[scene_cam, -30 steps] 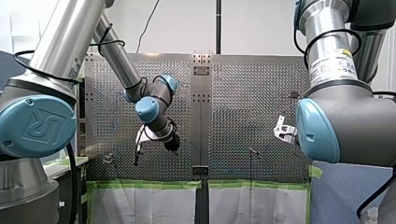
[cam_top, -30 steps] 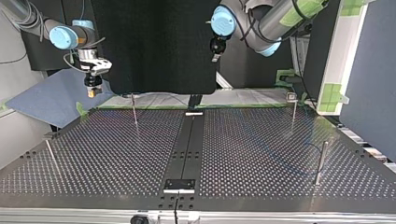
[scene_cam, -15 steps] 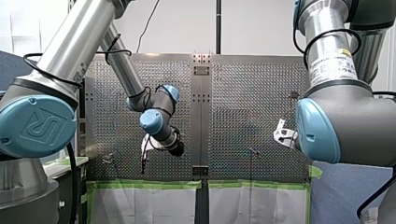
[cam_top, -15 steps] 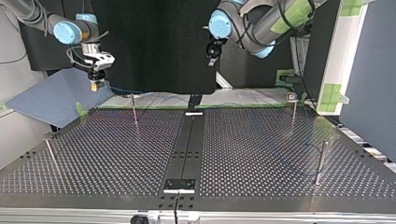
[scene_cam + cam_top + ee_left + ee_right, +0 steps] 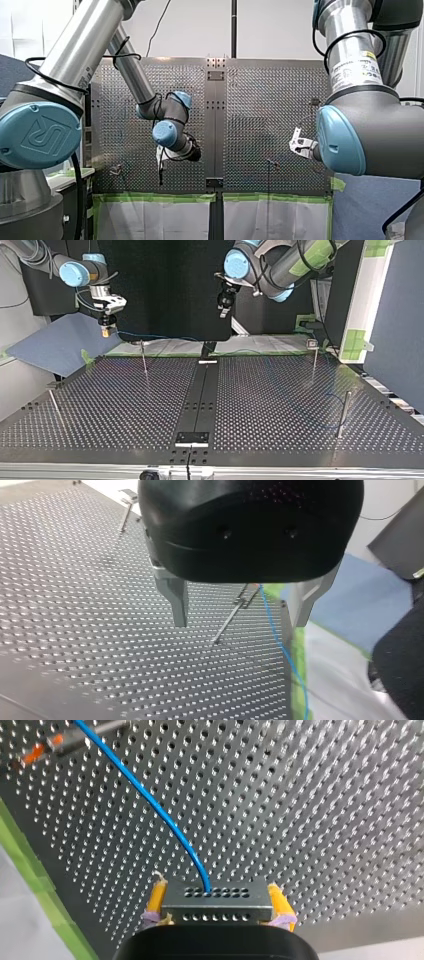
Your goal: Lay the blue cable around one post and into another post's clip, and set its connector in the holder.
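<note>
My left arm bends at the wrist and points its gripper point(image 5: 239, 624) downward, its metal fingers point(image 5: 175, 597) spread wide apart. My right arm, across from it, also hangs its gripper point(image 5: 218, 909) downward, with yellow pads point(image 5: 157, 899) clamped against both ends of the grey connector point(image 5: 216, 896).

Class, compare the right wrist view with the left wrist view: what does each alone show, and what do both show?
Only the right wrist view: my right end effector, yellow-padded, shut on the grey perforated metal connector block. Only the left wrist view: my left end effector, metal fingers open and empty, and a blue sheet. Both: the thin blue cable, the perforated metal table and green tape along its edge.
</note>
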Robot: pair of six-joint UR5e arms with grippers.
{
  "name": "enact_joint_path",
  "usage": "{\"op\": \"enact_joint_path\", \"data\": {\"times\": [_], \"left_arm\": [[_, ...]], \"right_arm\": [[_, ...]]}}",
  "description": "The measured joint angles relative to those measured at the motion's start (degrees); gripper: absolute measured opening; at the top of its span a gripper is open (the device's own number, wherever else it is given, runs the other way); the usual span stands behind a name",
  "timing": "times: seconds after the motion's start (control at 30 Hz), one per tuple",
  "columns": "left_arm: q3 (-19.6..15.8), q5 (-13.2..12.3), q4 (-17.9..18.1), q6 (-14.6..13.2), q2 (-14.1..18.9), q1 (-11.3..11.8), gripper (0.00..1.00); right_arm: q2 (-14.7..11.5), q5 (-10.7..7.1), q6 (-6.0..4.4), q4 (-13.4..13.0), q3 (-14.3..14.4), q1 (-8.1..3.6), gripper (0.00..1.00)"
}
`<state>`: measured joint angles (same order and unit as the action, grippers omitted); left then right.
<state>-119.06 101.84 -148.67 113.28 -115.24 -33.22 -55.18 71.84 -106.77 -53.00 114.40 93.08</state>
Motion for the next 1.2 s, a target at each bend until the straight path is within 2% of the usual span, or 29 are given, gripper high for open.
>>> {"op": "enact_joint_path", "data": {"times": [0.23,0.4,0.63,0.87,1.07,1.2], "left_arm": [[0.0,1.2,3.4,0.5,-0.1,-0.1,0.98],[0.0,2.2,5.9,0.8,-0.2,0.1,0.98],[0.9,2.9,10.4,1.1,-0.2,0.5,0.98],[1.4,3.4,14.5,1.6,-0.2,0.5,0.98],[1.7,3.1,17.8,2.0,-0.6,0.4,0.98],[3.1,2.5,19.8,1.9,-2.1,-0.1,0.98]], "right_arm": [[-3.8,-0.08,0.12,2.5,0.0,1.3,0.0],[-5.7,-0.06,-0.23,2.9,0.0,2.13,0.0],[-6.0,0.08,-1.51,2.5,0.0,3.09,0.0],[-6.0,0.12,-2.25,1.6,0.2,3.83,0.0],[-6.0,-0.1,-3.4,0.2,0.6,4.43,0.0],[-6.0,-0.15,-3.97,0.0,0.6,4.78,0.0]]}}
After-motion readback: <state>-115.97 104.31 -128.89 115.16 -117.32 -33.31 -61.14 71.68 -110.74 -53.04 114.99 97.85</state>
